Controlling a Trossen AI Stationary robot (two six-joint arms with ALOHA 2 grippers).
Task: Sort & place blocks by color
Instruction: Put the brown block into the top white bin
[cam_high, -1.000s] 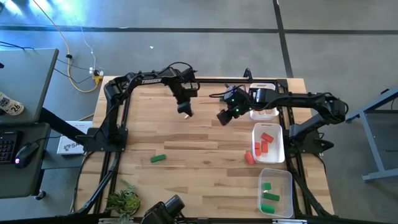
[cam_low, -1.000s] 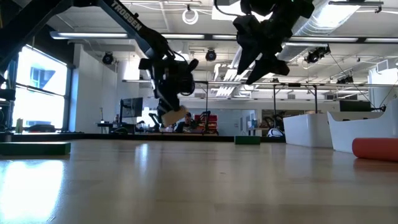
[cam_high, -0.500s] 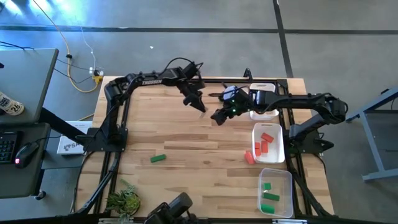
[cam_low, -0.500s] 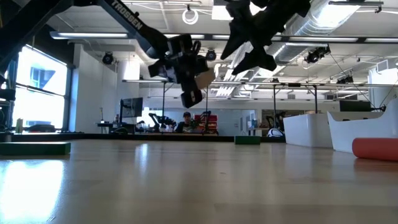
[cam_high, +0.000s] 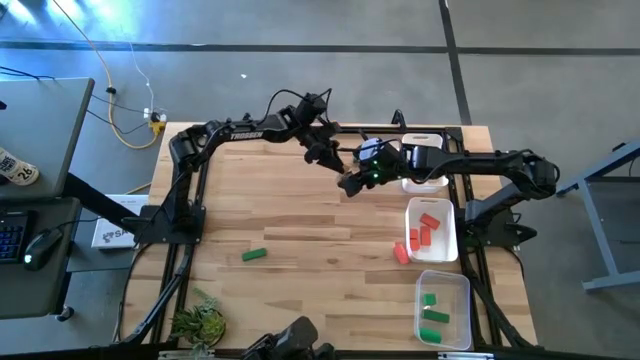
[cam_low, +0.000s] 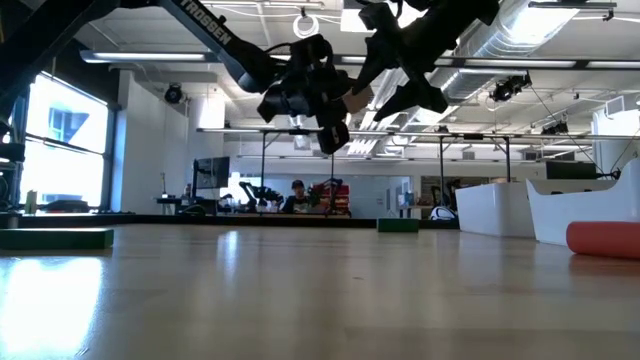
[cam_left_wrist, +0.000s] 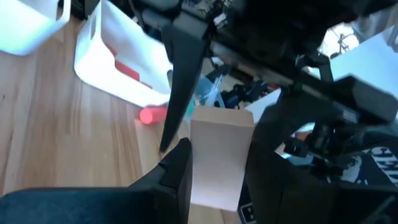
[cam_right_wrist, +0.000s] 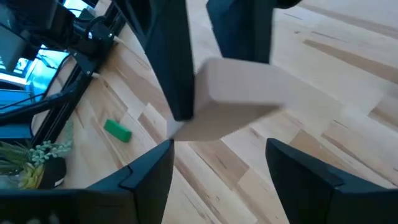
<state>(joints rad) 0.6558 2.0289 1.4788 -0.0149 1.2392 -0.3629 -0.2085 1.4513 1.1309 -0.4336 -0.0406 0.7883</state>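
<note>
Left wrist view shows the left tool (cam_left_wrist: 217, 168) clamped on a plain tan wooden block (cam_left_wrist: 219, 155), its flat faces pinched between the two dark fingers and one end projecting past their tips. Both arms meet above the far middle of the light wooden desk (cam_high: 300, 215). In the high view the left tool (cam_high: 331, 160) sits just beside the right tool (cam_high: 349, 183), the block between them and well above the surface.

The right tool's jaws stand wide apart. In the right wrist view its fingers (cam_right_wrist: 146, 171) flank the tan block (cam_right_wrist: 249, 102), which lies straight ahead of them and a little beyond their tips, its long axis running roughly across the gap. So this looks like a handover, with the right arm the taker. The move probably turns on carrying the open jaws forward until they straddle the free end.

Elsewhere, one small green block (cam_high: 254, 255) lies alone on the desk's near left. Red blocks fill a white tray (cam_high: 447, 212) on the right.
</note>
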